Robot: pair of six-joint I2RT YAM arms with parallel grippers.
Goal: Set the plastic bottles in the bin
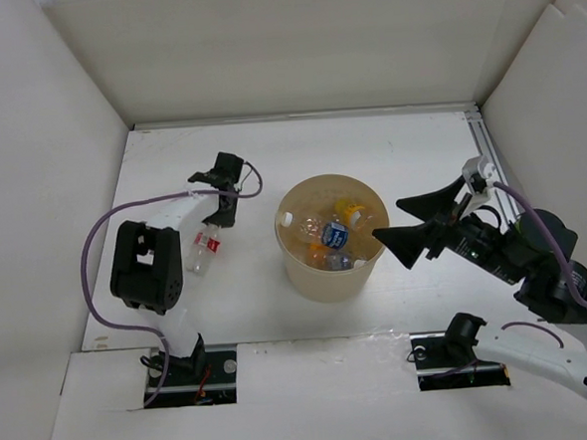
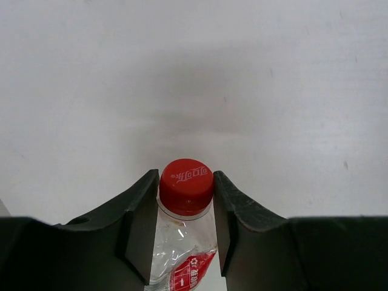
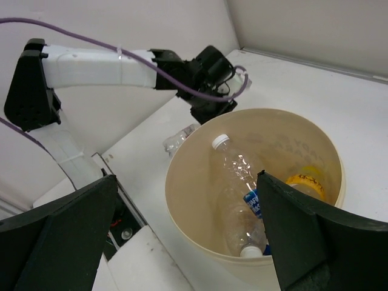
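Left hand [image 2: 186, 179], low over the table [image 2: 194, 85], grips red-capped bottle [image 2: 182, 245].

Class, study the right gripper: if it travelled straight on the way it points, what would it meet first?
Most likely the bin, near its rim: the open right gripper points at it. Height is unclear, so it might instead reach the bottles inside.
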